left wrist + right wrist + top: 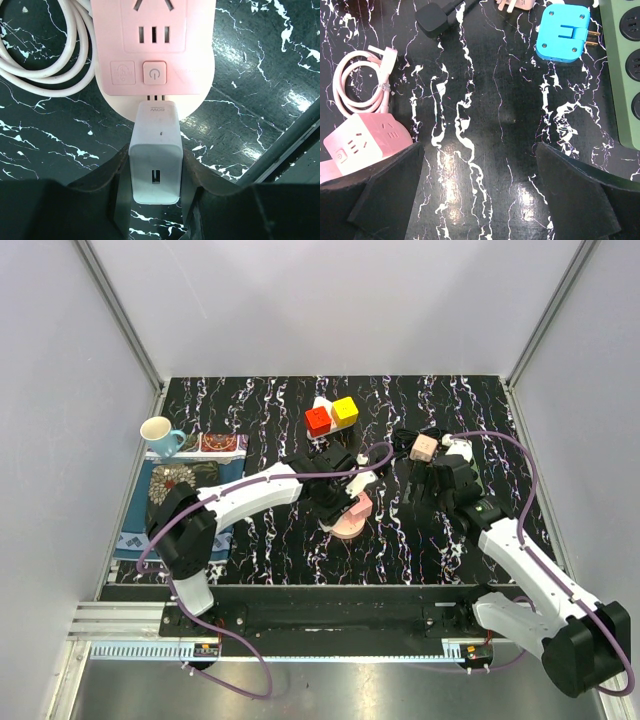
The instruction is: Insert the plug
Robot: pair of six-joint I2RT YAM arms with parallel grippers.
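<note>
White charger (155,145) sits clamped between the fingers of the left end effector (155,172), USB port facing the wrist camera. Its prongs (155,96) are still bare and meet the near edge of the pink socket (155,50), just below the power button. A coiled white cord (45,55) lies beside the socket. The right end effector (479,165) hovers wide open over the black marbled tabletop (485,100), holding nothing, near a blue adapter (563,32) and a green strip (625,65).
</note>
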